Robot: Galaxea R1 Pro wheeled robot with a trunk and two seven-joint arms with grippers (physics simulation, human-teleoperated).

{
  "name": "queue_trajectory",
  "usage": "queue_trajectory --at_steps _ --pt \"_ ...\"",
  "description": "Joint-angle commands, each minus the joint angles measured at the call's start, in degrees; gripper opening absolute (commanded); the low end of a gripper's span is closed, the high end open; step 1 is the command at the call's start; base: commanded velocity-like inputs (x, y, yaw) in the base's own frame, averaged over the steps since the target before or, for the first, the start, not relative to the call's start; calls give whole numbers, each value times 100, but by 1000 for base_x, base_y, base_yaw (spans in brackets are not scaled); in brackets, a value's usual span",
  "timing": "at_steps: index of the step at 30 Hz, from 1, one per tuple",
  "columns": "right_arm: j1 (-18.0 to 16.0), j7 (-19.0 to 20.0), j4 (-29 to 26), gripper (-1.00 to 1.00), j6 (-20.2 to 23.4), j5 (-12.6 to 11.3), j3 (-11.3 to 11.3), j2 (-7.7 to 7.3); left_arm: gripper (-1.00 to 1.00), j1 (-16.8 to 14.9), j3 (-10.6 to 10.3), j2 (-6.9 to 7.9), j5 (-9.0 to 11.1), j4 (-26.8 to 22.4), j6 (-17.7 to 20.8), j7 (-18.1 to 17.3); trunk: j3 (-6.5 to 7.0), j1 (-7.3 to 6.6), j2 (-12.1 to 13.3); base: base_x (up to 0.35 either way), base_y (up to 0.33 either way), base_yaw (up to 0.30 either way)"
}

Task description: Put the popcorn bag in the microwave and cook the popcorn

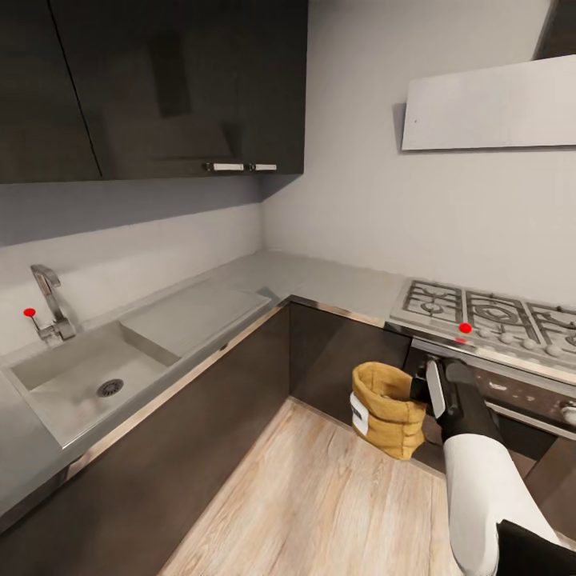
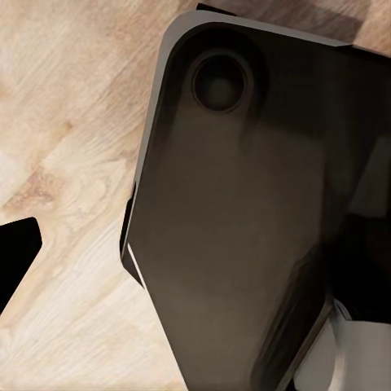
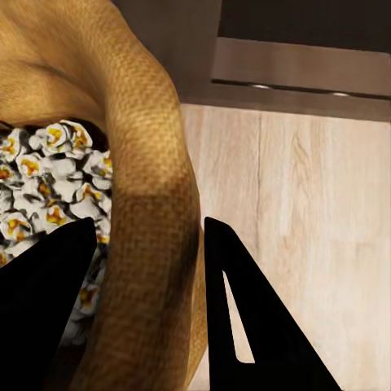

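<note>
Grey L-shaped countertop (image 1: 320,284) runs along both walls over dark cabinet fronts (image 1: 200,424); steel sink (image 1: 72,384) with faucet (image 1: 50,304) set into its left run, a raised drainboard (image 1: 192,312) just beside the basin; gas hob (image 1: 488,316) sits on the right run; light wood floor (image 1: 320,496) below, bare.

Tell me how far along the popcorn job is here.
Pickup looks done: the right gripper pinches the popcorn bag by its rim, off the countertop, over the floor. The popcorn inside looks white and puffed. Whether it went through a microwave can't be judged here.
</note>
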Motion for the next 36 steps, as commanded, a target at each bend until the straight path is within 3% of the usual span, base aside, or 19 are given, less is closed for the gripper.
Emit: queue_trajectory --at_steps 1,17,21,25,32,36 --pt "16 36 -4 -100 22 58 -22 8 100 -3 8 0 23 3 -16 2 -7 0 -5 0 0 0" --pt "299 41 -4 -100 -33 51 -62 8 100 -3 19 8 52 3 -16 2 25 0 -5 0 0 -176" --pt "322 49 0 -100 -230 36 -388 12 100 -3 26 9 62 3 -16 2 36 0 -5 0 0 -242" --pt "371 50 26 -100 -529 32 -430 13 100 -3 28 9 68 3 -16 2 48 0 -5 0 0 -242" --pt "383 50 62 -100 -560 49 -446 5 100 -3 27 17 78 3 -16 2 67 0 -5 0 0 -242" --pt "384 50 54 -100 -592 67 -825 -94 100 -3 28 17 80 3 -16 2 78 0 -5 0 0 -242"
